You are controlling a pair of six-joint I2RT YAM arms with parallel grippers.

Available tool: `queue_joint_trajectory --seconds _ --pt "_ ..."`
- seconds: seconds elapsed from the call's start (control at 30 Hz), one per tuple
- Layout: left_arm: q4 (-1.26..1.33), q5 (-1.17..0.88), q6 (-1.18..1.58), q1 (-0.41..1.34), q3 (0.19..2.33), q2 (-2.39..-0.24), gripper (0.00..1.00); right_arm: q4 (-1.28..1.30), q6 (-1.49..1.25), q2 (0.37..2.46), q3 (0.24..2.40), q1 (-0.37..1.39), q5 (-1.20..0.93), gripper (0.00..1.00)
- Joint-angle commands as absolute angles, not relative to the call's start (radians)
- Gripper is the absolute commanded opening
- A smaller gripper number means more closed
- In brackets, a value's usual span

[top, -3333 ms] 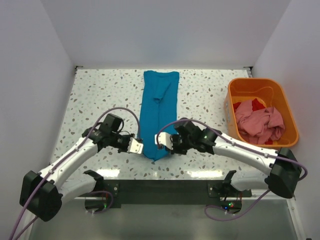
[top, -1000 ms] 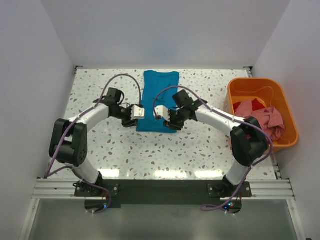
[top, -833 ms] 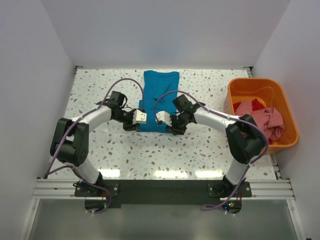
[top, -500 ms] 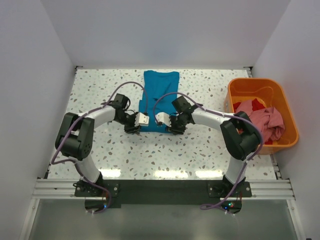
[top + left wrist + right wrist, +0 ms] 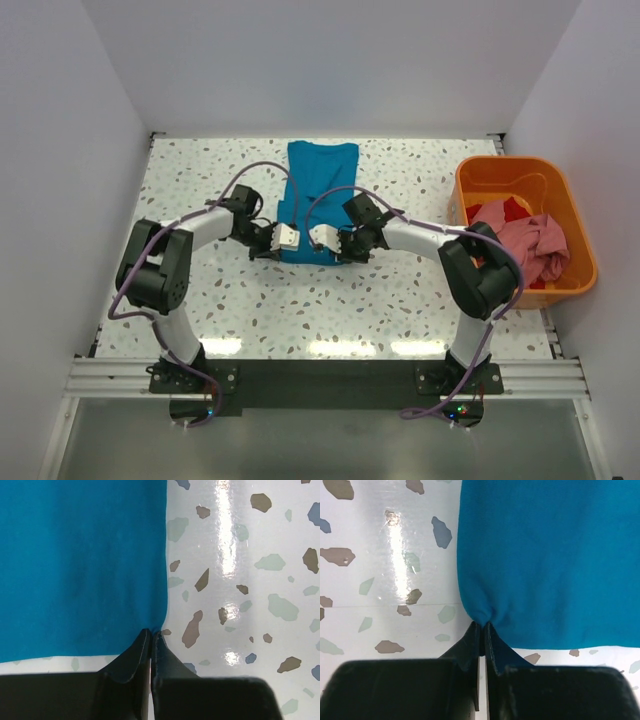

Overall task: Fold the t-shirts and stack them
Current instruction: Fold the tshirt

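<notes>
Two tools grip the near end of the teal-blue t-shirt [image 5: 322, 175], one at each corner. The shirt lies flat as a narrow strip on the speckled worktop [image 5: 200, 180], around the middle of its width. It runs from close to the far edge back toward the arms.

The left tool [image 5: 287, 240] sits at the shirt's near left corner. In the left wrist view its dark fingers [image 5: 135, 655] are pressed together, and the rounded corner of the teal-blue t-shirt [image 5: 80, 565] runs right into their tips. The left tool [image 5: 151, 633] therefore appears to be pinching that corner, low over the worktop [image 5: 240, 580].

The right tool [image 5: 318, 238] sits at the near right corner, just beside the left one, with only a short stretch of hem between them. In the right wrist view its fingers [image 5: 497, 652] are also closed. The teal-blue t-shirt [image 5: 555, 555] bunches into small puckers where the right tool [image 5: 482, 626] nips it, just above the glossy worktop [image 5: 380, 570].

Both arms bend inward from the near edge, their elbows pushed out to either side.

An orange tub [image 5: 505, 165] stands at the right side of the worktop, well apart from the shirt. Inside it a crumpled pink t-shirt [image 5: 520, 240] lies heaped over a red t-shirt [image 5: 517, 207], of which only a small patch shows.
</notes>
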State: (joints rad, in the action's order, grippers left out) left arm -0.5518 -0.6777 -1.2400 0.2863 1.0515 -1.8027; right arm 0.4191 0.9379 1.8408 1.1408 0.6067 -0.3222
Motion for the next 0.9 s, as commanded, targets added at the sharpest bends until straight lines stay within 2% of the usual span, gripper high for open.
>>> queue_joint_trajectory --seconds 0.0,0.2,0.4,0.53,0.87 --pt "-0.63 -0.689 -1.227 0.281 1.124 -1.792 0.0 0.42 0.89 1.792 1.172 0.595 -0.327 0.0" --pt "-0.738 -0.733 -1.204 0.244 1.278 -1.743 0.0 0.497 0.868 1.718 1.285 0.549 -0.374 0.0" --pt "-0.767 -0.73 -1.183 0.242 1.341 -1.723 0.0 0.583 0.899 1.703 1.382 0.515 -0.39 0.0" --pt "-0.765 -0.735 -1.173 0.241 1.31 -1.662 0.0 0.632 0.917 1.645 1.375 0.515 -0.396 0.0" --pt "-0.972 -0.799 -1.223 0.32 1.068 -1.393 0.0 0.799 0.931 1.372 1.14 0.63 -0.423 0.0"
